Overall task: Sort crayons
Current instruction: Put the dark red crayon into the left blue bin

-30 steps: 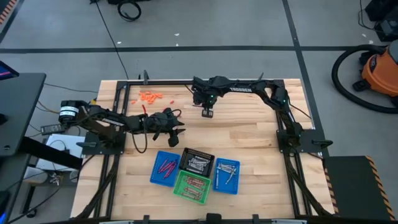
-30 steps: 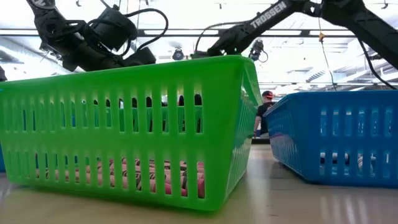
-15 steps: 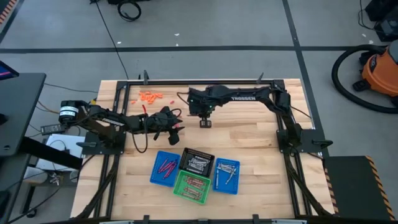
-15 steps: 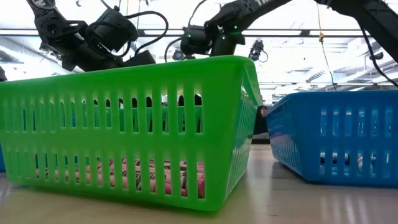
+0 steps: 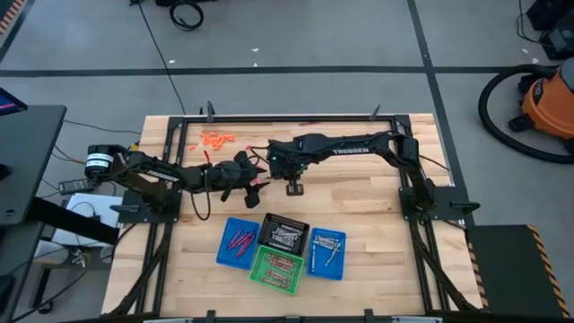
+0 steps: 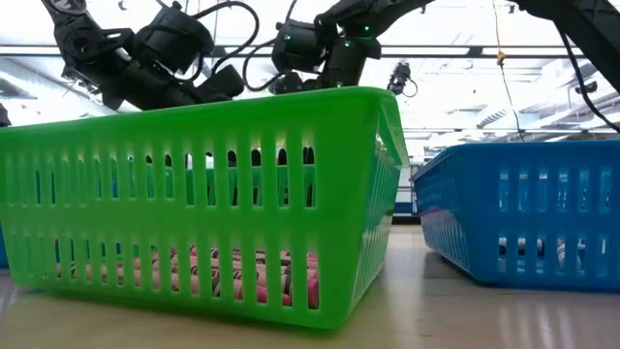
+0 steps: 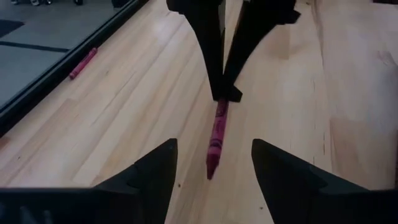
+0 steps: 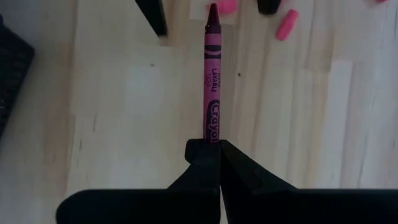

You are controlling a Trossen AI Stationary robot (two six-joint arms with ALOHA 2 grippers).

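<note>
A magenta crayon sticks out beyond my right gripper, which is shut on it above the table's middle. My left gripper faces it, open; the crayon's tip points into the gap between the left fingers without touching them. Short orange pieces lie in a loose heap at the far left. Sorted crayons lie in the baskets near the front. In the low view both grippers are partly hidden behind the green basket. My right gripper pinches the crayon's blunt end between its two fingertips. The fingers come steeply from above, and the crayon runs on in line with them. It hangs clear of the table, slanting down toward my left gripper.
Near the front stand two blue baskets, a black one and a green one, side by side. A lone reddish crayon lies by the table's edge. Bare wood lies right of the grippers.
My right gripper, staying shut, has swung from the far middle toward the table's left and near side, up to my left gripper.
</note>
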